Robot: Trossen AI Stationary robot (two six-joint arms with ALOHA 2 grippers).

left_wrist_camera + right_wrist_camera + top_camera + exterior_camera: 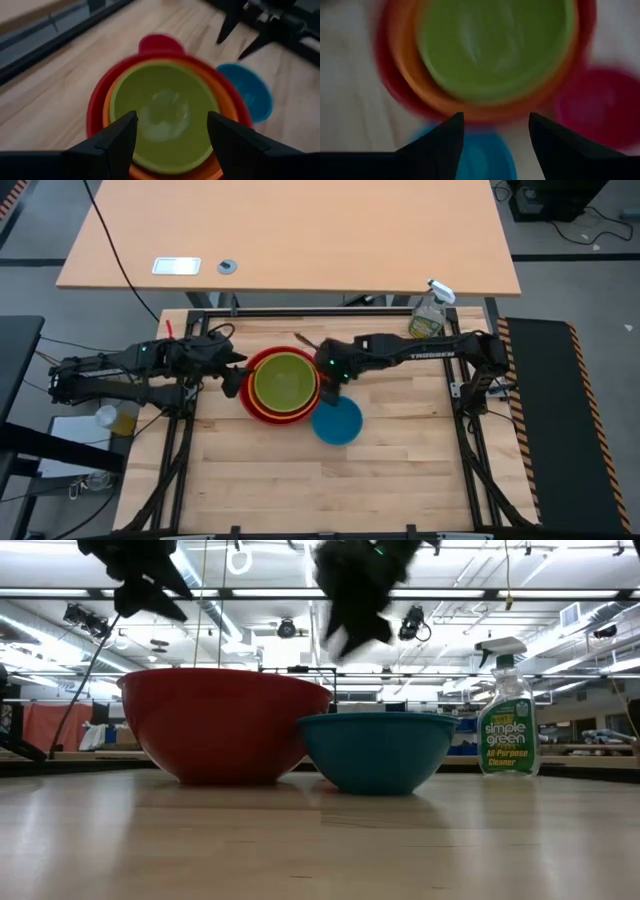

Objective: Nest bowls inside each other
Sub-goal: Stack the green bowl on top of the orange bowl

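With both your left gripper (232,375) and right gripper (330,383) open-fingered and empty, a careless descent risked knocking into the blue bowl (337,421) beside the red-orange-green stack (285,383).

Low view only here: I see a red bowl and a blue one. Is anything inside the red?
Observer: Yes. The orange bowl sits in the red bowl, and the green bowl sits inside the orange.
Operator: Where is the pink one?
Observer: The pink bowl stands on the table beside the red, on the right arm's side; the blue bowl is also on the right arm's side.
Operator: Is either pincer holding anything?
Observer: No. The left pincer and the right pincer are both open and empty.
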